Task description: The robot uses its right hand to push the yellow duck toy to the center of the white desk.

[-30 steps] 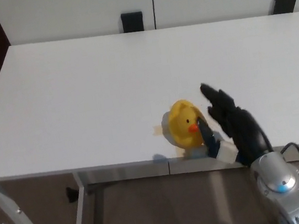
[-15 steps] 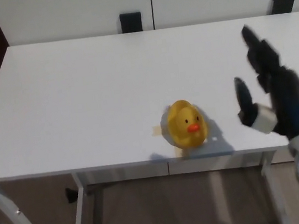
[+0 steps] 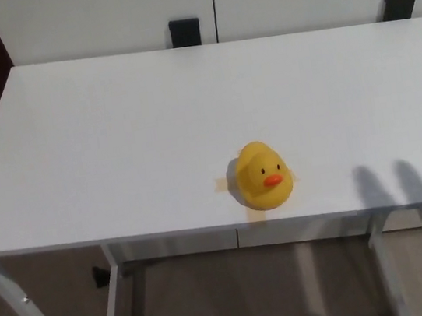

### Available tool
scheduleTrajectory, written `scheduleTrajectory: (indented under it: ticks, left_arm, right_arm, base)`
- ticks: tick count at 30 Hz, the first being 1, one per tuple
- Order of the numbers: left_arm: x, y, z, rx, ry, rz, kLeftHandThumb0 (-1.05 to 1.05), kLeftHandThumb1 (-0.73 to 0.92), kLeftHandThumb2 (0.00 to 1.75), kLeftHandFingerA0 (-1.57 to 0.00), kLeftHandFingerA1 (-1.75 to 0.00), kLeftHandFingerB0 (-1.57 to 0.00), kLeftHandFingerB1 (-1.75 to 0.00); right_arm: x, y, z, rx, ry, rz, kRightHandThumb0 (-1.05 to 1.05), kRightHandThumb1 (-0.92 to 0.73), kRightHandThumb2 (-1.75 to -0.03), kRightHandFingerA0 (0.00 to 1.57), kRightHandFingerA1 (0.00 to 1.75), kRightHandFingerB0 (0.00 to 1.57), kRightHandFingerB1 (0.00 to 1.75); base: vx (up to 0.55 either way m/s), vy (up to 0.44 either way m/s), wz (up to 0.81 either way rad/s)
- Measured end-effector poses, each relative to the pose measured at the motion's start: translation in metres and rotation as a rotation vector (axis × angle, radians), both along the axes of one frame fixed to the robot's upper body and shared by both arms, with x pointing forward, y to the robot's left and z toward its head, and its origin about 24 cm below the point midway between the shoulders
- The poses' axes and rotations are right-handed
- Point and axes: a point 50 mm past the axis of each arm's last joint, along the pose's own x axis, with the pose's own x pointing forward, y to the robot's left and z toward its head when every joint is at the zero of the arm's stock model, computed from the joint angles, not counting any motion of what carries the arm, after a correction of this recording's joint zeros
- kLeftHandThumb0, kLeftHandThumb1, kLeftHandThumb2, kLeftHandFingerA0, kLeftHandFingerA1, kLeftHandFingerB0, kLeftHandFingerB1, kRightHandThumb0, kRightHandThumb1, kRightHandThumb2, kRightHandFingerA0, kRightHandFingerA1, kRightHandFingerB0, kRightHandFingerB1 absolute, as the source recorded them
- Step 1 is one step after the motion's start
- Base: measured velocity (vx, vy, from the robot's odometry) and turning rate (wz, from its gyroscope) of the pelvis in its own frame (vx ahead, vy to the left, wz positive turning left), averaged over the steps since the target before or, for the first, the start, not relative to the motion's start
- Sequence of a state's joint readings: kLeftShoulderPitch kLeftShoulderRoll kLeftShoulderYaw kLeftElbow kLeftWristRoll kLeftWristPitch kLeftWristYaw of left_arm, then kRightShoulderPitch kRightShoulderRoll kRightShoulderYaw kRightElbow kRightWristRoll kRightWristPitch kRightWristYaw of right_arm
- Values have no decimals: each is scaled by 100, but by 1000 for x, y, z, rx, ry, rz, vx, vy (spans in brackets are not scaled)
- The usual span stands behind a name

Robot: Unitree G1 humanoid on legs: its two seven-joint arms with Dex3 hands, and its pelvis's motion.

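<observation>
**Yellow duck toy seen near front edge of white worktop**

A small, rounded yellow rubber duck toy [image 3: 261, 176] with an orange beak and two dark eyes is shown upright on the wide, flat white worktop [image 3: 128, 130], its face turned toward the camera. The duck is placed close to the near edge of the worktop, somewhat right of the middle of that edge, and well apart from the far edge. Pale yellowish tape marks [image 3: 222, 184] are seen on the surface just beside and beneath the toy, one strip showing at its left and another at its front. A soft shadow is cast around its base.

Neither robot hand is caught in the head view, so how their fingers are set cannot be told. Two elongated grey shadows [image 3: 391, 184] are thrown across the worktop near its front right corner, well right of the duck and not touching it.

Behind the worktop, white cabinet panels [image 3: 97, 17] are seen, with two small black rectangular fittings [image 3: 184, 31] set along the far edge. Under the front edge, the pale metal frame and legs [image 3: 115, 313] of the worktop are visible above a brownish floor [image 3: 215, 299]
</observation>
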State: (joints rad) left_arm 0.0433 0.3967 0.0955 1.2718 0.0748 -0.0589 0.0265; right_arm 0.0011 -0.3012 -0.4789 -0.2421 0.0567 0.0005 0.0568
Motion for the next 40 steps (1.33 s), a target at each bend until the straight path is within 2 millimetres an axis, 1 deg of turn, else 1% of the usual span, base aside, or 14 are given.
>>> scheduleTrajectory:
  ticks: [1,7,8,12,13,18,21,22,26,27,28,32,37,40]
  left_arm:
    - [0,0,0,0,1,1,-12,61,85,-85,-83,-88,-97]
    - [1,0,0,-1,-3,-1,-10,59,89,-89,-87,-91,-99]
    - [2,0,0,-1,-4,-1,-8,56,96,-88,-85,-90,-99]
    - [2,0,0,0,-3,-1,-12,63,86,-88,-85,-89,-98]
    - [1,0,0,0,-2,0,-12,63,82,-87,-82,-89,-96]
    - [5,0,1,0,-11,-3,-11,61,87,-85,-82,-86,-98]
    - [5,0,1,0,-13,-3,-11,59,88,-85,-83,-86,-99]
    - [6,0,1,1,-13,-3,-12,57,94,-83,-83,-88,-101]
    - [6,1,1,2,-16,-1,-12,57,94,-83,-83,-88,-101]
    - [6,2,2,5,-19,1,-11,54,93,-85,-83,-93,-101]
    - [6,2,2,5,-19,1,-11,54,93,-85,-83,-93,-101]
    - [8,7,6,19,-24,1,-12,59,92,-88,-87,-97,-99]
    - [16,9,9,24,-48,2,-12,52,104,-88,-91,-95,-100]
    - [20,9,10,24,-63,5,-11,59,91,-89,-90,-98,-102]
  right_arm:
    - [-3,-4,0,0,4,-13,-85,-92,-73,0,6,0,1]
    - [-44,-46,-11,12,73,-182,-75,-92,-70,0,4,0,12]
    - [-52,-53,-14,18,86,-218,-86,-76,-110,0,45,0,27]
    - [-90,-87,-28,61,150,-390,-72,-71,-107,2,66,0,34]
    - [-103,-99,-36,82,175,-456,-66,-91,-61,0,104,4,30]
    - [-135,-124,-68,170,272,-634,-43,-85,-58,1,110,0,37]
    - [-153,-132,-92,228,350,-723,-28,-73,-63,12,94,0,57]
    - [-163,-134,-108,258,406,-767,-28,-56,-84,48,79,22,58]
    - [-174,-133,-129,297,497,-805,-28,-56,-84,48,79,22,58]
    - [-181,-131,-145,329,566,-816,-27,-69,-59,59,76,37,50]
    - [-181,-131,-145,329,566,-816,-27,-69,-59,59,76,37,50]
    - [-188,-121,-182,381,739,-805,-8,-56,-86,58,76,25,59]
    - [-165,-121,-194,367,815,-748,-10,-60,-79,74,77,39,63]
    - [-153,-123,-193,325,837,-741,-8,-58,-82,77,75,47,64]
  base:
    - [0,0,0]
    - [0,0,1]
    - [0,0,0]
    - [0,0,0]
    - [0,0,0]
    - [0,0,0]
    - [0,0,0]
    - [0,0,0]
    - [0,0,0]
    - [0,0,0]
    - [0,0,0]
    - [0,0,0]
    - [0,0,0]
    - [0,0,0]
